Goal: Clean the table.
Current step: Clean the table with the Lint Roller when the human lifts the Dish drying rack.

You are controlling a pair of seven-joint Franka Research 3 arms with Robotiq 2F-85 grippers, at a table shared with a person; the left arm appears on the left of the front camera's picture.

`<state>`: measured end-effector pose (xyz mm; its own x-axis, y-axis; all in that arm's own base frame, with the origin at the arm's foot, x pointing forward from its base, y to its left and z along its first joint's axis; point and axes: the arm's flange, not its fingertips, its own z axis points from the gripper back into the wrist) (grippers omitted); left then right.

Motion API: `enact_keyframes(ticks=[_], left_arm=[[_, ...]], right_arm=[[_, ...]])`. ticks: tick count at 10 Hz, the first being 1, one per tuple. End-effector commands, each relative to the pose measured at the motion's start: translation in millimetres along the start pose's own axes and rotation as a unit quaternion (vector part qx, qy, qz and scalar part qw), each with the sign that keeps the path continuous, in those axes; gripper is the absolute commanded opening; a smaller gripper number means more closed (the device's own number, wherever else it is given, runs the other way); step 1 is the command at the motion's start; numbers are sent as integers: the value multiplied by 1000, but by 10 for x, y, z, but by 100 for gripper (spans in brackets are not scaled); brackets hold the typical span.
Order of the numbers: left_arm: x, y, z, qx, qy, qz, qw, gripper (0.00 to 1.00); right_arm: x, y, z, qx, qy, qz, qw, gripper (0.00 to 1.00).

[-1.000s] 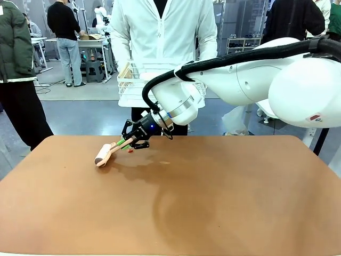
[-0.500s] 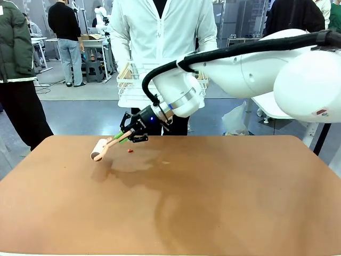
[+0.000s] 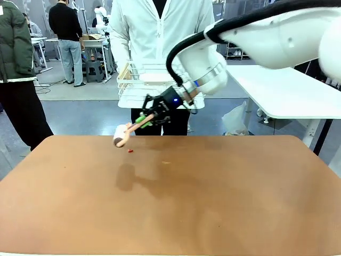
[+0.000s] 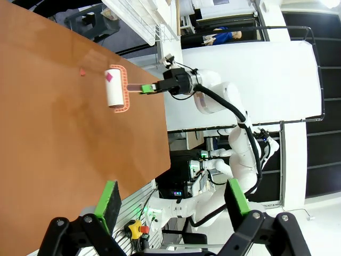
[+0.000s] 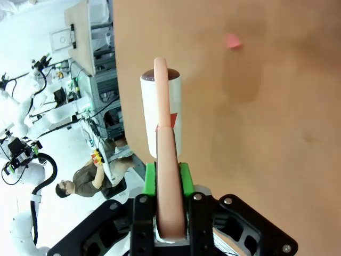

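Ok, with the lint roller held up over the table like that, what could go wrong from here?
1. A red scrap and a pale speck lie on the table while the roller is in the air; they may get left behind.
2. The right pincer holds the lint roller by the handle end only, so pressing down could twist it in the grip.
3. A red bit sticks to the roll and might drop off.

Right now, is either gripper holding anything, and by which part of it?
The right gripper is shut on the lint roller, pinching its pink handle near the end; the roll is off the table. The left gripper is open, holding nothing.
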<state>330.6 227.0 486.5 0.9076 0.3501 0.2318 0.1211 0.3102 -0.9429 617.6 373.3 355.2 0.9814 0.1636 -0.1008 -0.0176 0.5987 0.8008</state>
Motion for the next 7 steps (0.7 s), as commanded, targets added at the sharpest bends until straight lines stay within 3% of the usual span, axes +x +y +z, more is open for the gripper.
enact_keyframes(ticks=[1, 4, 7], left_arm=[[-7, -11, 23, -8, -2, -3, 1000, 100], [-7, -11, 23, -8, -2, -3, 1000, 100], [-7, -11, 23, -8, -2, -3, 1000, 100]], right_arm=[[-390, -358, 546, -20, -30, 15, 999, 21], [-530, -815, 1107, -28, -74, 14, 997, 21], [-440, -1063, 1477, -32, -83, 11, 996, 21]])
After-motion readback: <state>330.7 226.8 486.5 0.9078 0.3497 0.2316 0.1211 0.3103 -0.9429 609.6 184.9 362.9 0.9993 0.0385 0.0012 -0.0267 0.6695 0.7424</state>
